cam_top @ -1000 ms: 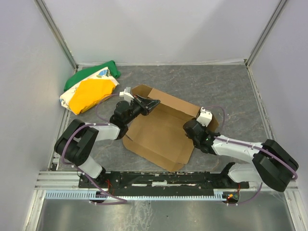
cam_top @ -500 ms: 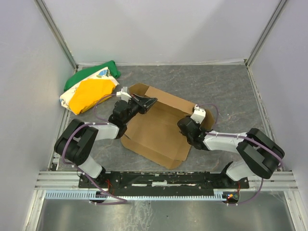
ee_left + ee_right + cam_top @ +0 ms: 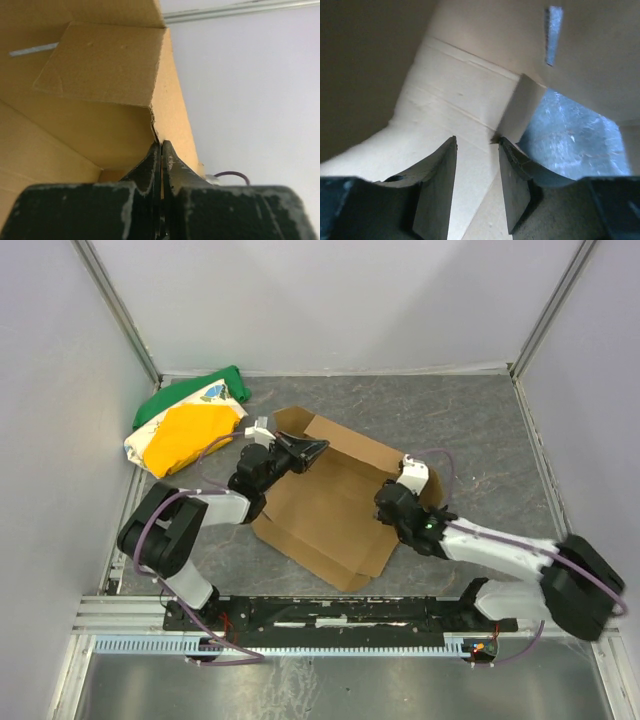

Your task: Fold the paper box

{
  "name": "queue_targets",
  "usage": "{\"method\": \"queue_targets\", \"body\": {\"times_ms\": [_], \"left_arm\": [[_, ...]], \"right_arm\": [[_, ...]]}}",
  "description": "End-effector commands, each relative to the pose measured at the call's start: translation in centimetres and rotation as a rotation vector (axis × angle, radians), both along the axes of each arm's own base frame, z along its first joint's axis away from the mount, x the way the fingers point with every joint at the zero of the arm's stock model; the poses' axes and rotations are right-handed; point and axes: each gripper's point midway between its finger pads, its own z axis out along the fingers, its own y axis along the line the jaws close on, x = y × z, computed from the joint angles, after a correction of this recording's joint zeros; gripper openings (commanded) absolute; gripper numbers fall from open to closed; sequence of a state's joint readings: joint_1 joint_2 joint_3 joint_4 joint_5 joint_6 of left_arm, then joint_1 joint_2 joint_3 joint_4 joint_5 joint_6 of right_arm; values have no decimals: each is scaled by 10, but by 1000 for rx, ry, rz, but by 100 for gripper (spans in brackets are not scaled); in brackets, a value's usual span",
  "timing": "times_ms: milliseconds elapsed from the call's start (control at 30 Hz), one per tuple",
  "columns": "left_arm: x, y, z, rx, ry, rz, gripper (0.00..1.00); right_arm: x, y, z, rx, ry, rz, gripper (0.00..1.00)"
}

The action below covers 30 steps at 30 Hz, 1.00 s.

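The paper box (image 3: 325, 510) lies at the centre of the worktop (image 3: 470, 430), seen from above as a die-cut brown sheet that is only partly raised. You can judge the fold as begun, not finished. At the sheet's 11 o'clock corner one wall stands up with a small end flap turned inward beside it. At the 3 o'clock edge another panel is lifted off the worktop. The wide middle panel and the strip toward 6 o'clock lie flat, with creases showing but not yet turned up. The remaining walls have to be raised and the flaps tucked before a closed shape exists. A narrow slot shows in the cardboard in both wrist views, so a locking tab is probably yet to be inserted.

As a container the box holds nothing: its inner faces show bare cardboard only.

The left tool (image 3: 161, 146) is closed tight, with the edge of the raised wall running into the seam between its fingers, so you are pinching that wall at 11 o'clock. The right tool (image 3: 477, 145) sits at the 3 o'clock edge with its fingers moderately apart. Only cardboard shows behind the gap, and nothing is gripped.

A green, yellow and white cloth bundle (image 3: 185, 425) rests at 10 o'clock near the corner, apart from the box.
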<state>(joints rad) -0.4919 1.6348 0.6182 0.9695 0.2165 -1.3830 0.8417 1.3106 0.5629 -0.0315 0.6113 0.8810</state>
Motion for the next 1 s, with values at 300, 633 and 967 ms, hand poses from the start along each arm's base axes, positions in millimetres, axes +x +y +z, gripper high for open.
{"method": "queue_targets", "body": {"times_ms": [300,633,967], "left_arm": [[-4,-46,16,150,-17,-398,3],[-19,-48,-12,153,43,-619,3],[-18,-46,1,158,12,-630,3]], "right_arm": [[-69,-48,157,-147,-3,262,51],[-57,-55,191,-325,7,290,64],[-33,-21,194,-368,56,385,81]]}}
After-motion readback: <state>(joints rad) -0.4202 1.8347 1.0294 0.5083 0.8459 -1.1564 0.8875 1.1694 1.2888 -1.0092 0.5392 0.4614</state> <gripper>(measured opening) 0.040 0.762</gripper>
